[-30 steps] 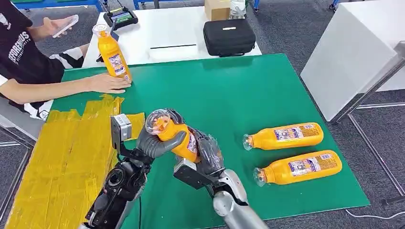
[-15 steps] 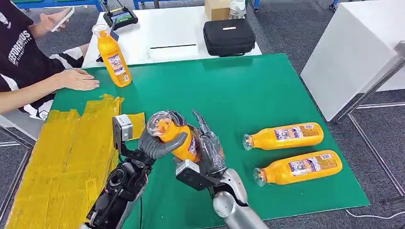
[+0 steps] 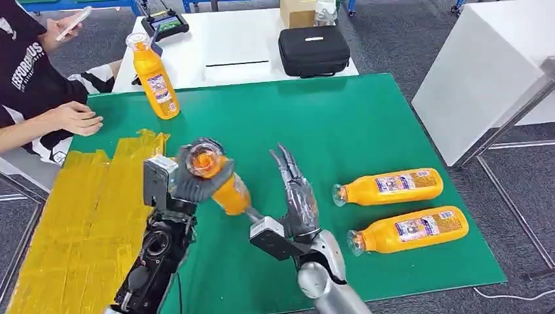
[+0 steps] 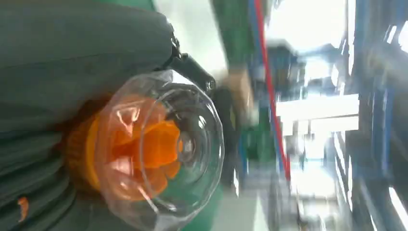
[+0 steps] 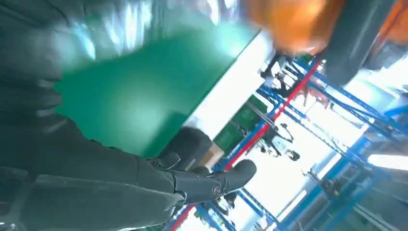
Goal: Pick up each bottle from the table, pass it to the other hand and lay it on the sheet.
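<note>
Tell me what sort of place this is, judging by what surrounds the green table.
Probably a robotics lab or workshop: blue metal racking lines the background, a black equipment case and a handheld controller sit on a white table.

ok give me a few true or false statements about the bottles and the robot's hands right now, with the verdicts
1. The left hand holds an orange bottle. True.
2. The right hand grips that same bottle. False: its fingers are spread and hold nothing.
3. Two bottles lie on their sides on the green mat, to the right of the right hand. True: the farther one and the nearer one.
4. A bottle already lies on the yellow sheet. False: no bottle rests on it.
5. The standing bottle near the person's hand has tipped over. False: it stands upright on the mat.
</note>
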